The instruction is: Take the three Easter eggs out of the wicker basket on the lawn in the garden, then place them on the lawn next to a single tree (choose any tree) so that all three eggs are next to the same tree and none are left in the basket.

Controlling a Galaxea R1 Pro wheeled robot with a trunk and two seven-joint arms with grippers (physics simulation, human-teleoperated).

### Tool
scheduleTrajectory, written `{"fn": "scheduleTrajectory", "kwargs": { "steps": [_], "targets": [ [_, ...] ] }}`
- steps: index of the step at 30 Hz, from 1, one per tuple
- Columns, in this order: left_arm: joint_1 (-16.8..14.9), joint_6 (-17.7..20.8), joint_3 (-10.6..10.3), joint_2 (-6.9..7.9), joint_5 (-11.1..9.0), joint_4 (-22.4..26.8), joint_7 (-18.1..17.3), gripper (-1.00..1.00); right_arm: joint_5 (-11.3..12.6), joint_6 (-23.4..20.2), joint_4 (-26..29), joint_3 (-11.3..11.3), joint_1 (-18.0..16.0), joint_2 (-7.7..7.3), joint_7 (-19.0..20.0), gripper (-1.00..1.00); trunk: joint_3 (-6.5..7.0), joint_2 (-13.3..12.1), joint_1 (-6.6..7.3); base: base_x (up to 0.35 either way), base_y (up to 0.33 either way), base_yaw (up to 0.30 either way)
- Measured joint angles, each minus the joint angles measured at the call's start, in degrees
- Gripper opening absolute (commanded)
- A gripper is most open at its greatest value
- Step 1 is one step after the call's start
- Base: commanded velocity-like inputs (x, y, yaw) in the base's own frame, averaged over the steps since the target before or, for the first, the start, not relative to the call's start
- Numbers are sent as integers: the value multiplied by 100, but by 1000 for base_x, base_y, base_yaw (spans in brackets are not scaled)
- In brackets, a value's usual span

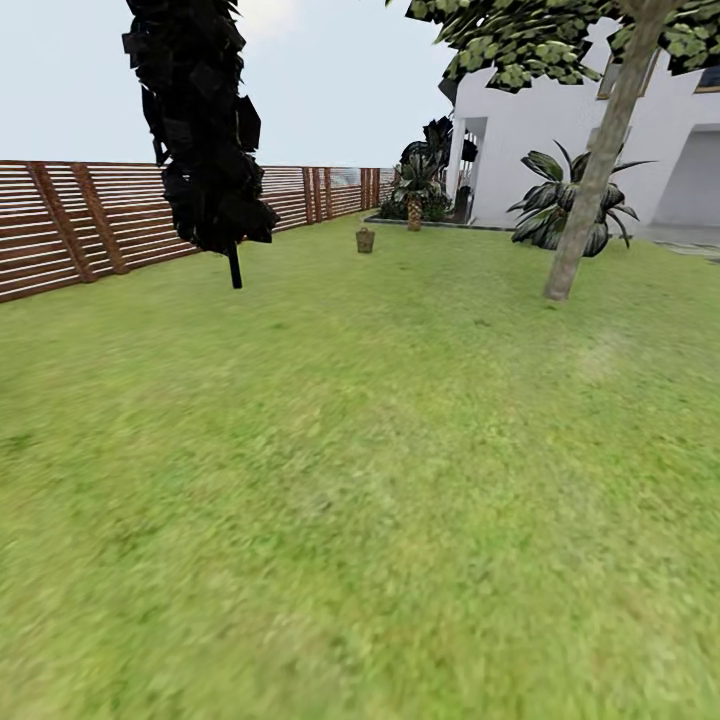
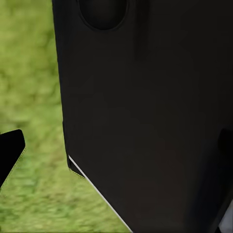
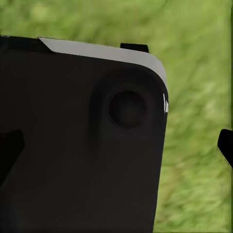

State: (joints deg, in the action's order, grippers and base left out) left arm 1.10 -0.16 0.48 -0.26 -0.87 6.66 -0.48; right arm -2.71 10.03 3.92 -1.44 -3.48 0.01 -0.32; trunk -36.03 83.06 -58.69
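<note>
One wicker basket (image 1: 365, 240) far off on the lawn (image 1: 360, 500), near the fence (image 1: 90, 220); one pale tree (image 1: 590, 190) to its right. Well apart from both grippers' fingertips (grip state impossible to tell).

We see the small brown wicker basket (image 1: 365, 240) upright far across the mottled green lawn (image 1: 360, 480), well apart from the pale, leaning tree (image 1: 590, 190) to its right.

Lawn (image 1: 380, 480) mottled green; wicker basket (image 1: 365, 240) brown; fence (image 1: 90, 225) brown slats; tree (image 1: 592, 180) trunk pale grey-brown.
</note>
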Motion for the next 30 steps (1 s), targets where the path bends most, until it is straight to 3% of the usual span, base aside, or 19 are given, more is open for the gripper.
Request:
{"fn": "scheduleTrajectory", "kwargs": {
  "steps": [30],
  "targets": [
    [0, 0, -2, 0, 3, 0, 0, 100, 0, 0, 0, 2, 0, 0, 0, 100, 0, 0, 0, 340, 0, 0]
  ]
}}
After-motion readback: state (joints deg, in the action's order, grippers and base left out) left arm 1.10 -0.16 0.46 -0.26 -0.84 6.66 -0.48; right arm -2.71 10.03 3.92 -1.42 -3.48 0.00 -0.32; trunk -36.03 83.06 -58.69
